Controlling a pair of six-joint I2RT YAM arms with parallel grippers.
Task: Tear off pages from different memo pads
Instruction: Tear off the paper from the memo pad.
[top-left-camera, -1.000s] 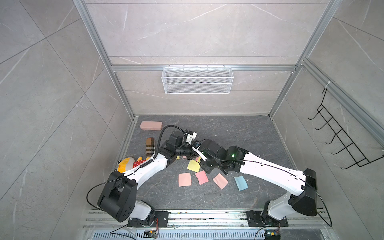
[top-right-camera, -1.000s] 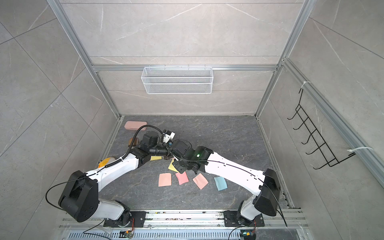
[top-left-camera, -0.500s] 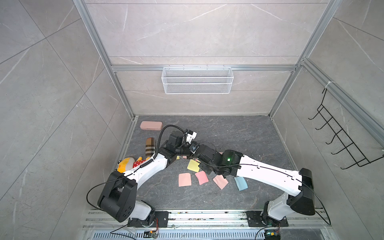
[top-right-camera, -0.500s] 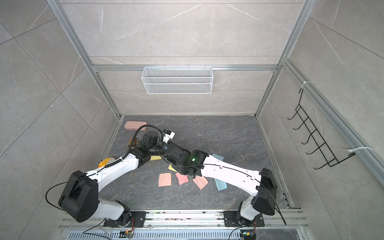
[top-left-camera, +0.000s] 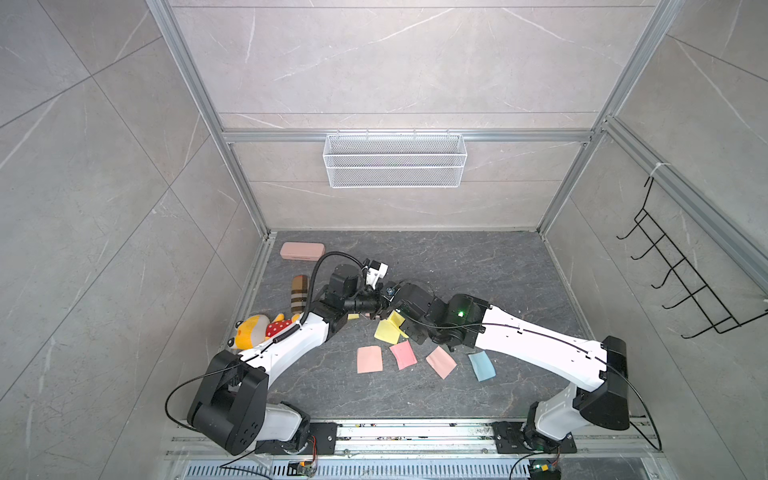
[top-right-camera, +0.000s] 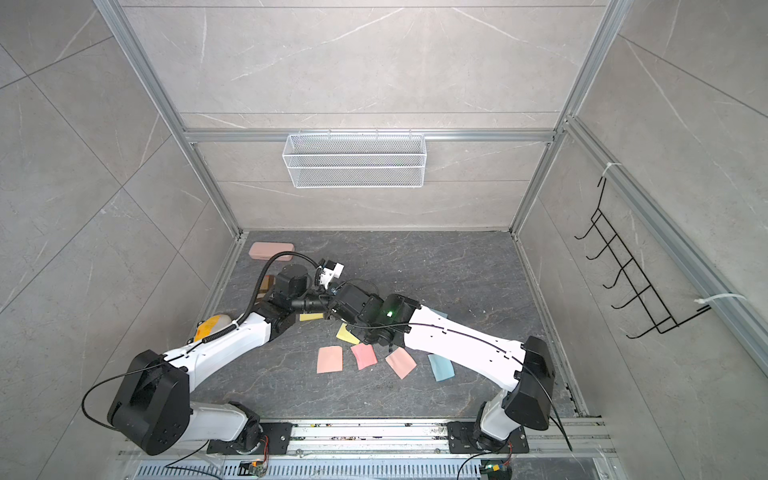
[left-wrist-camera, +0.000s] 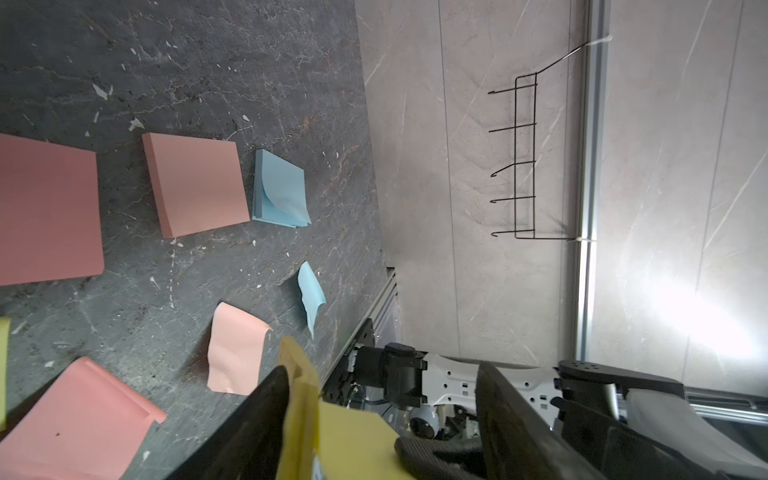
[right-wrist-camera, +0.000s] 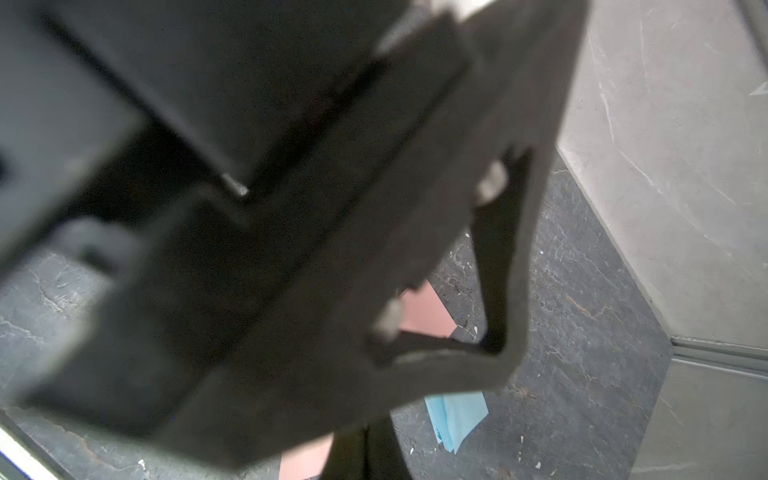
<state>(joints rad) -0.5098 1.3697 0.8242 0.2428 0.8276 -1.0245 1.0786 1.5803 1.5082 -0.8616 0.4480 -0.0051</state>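
Standing spread, my left claw (left-wrist-camera: 382, 374) has a small square yellow memo pad (left-wrist-camera: 300, 399) leaning edge-on against one finger (left-wrist-camera: 266, 419), clear of the other. My right claw (top-left-camera: 385, 312), pressed together, meets the pad's flat face; whether it grips, I cannot tell. Beyond my left claw, one curled pink paper page (left-wrist-camera: 235, 349) and one pale blue page (left-wrist-camera: 311, 297) lie on the dark stone counter (left-wrist-camera: 208, 62).
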